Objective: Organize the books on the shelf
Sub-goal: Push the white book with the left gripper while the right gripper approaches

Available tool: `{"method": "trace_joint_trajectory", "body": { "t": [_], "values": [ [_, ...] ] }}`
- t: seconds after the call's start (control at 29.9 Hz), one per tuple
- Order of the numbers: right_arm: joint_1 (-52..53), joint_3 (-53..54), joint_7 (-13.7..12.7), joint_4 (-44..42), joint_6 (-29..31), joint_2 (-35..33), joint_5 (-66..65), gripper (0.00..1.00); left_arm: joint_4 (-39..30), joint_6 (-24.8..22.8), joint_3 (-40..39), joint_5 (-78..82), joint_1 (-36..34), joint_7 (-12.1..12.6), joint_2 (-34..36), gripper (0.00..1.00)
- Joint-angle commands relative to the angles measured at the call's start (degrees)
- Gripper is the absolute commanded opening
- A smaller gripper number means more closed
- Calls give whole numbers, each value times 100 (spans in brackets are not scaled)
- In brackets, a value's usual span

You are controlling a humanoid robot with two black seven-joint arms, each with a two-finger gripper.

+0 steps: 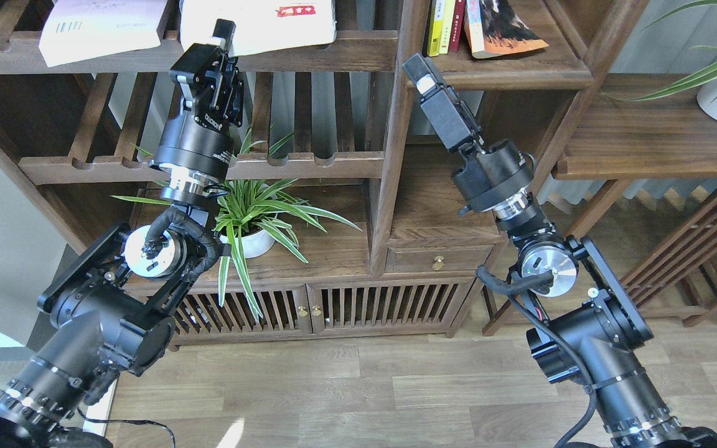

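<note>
Left gripper [218, 38] at near edge of large white book [259, 23], shifting it left on slatted rack [358, 57] (finger state: cannot tell). Right gripper [419, 70] idle, also unclear. Risk: overhanging book tipping off if nudged.

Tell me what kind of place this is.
Probably a home living room or study. A dark wooden shelving unit holds a few books, potted spider plants stand on it, there is a small drawer, and the floor is wood plank.
</note>
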Motion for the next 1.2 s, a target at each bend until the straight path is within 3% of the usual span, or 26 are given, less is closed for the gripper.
{"method": "trace_joint_trajectory", "body": {
  "t": [0.0,0.37,1.17],
  "values": [
    [31,-64,-2,-56,-72,0,213,63,-43,-1,38,31,118,32,-1,1],
    [277,-661,-2,-258,-150,0,503,63,-52,-1,346,57,215,225,351,0],
    [251,-952,-2,-452,-291,0,583,65,-421,-1,232,57,418,190,527,0]
  ]
}}
